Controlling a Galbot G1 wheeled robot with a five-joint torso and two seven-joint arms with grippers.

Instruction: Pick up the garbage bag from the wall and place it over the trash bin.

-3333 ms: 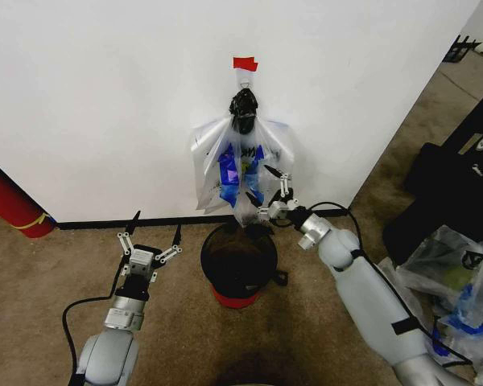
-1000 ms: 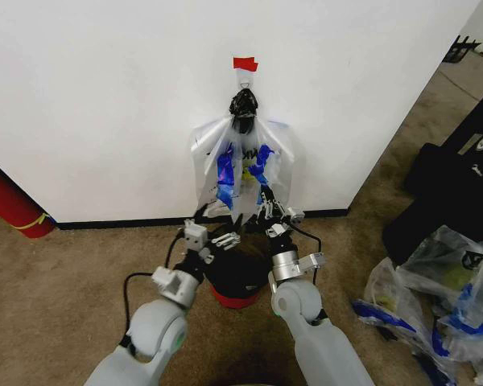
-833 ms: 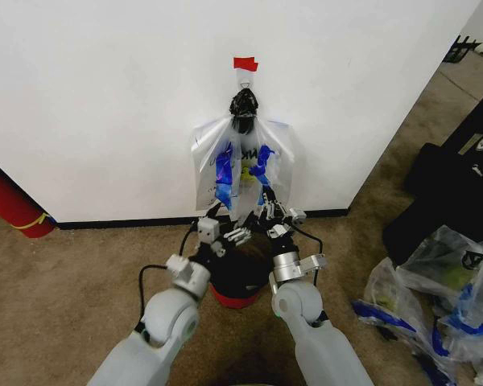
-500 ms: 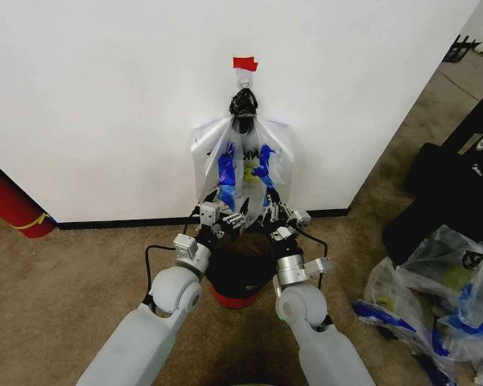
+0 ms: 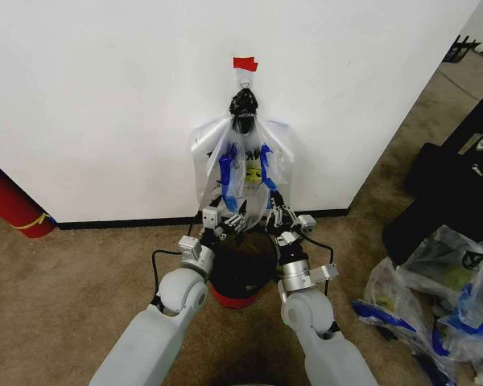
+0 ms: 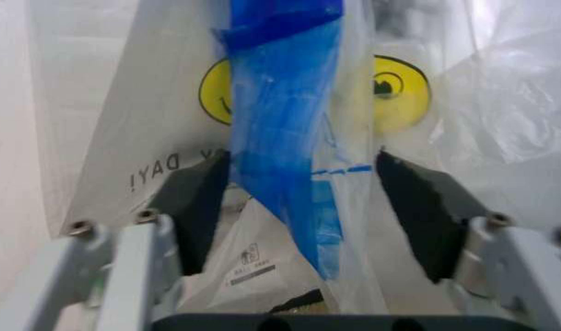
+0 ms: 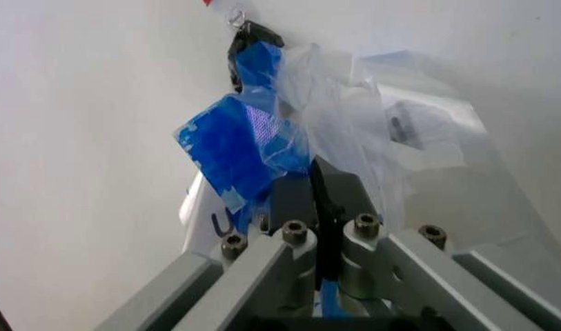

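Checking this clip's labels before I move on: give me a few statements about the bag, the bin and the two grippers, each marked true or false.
1. The garbage bag hangs from a hook on the wall, under a strip of red tape. True.
2. The bag is already stretched over the trash bin. False: it hangs on the wall above the bin.
3. The right gripper is shut on the bag. True: its fingers are pinched together on the plastic.
4. The left gripper is clamped shut. False: its fingers stand apart, with a blue band of the bag between them.
5. The bin lies tipped on its side. False: it stands upright on the carpet below the bag.
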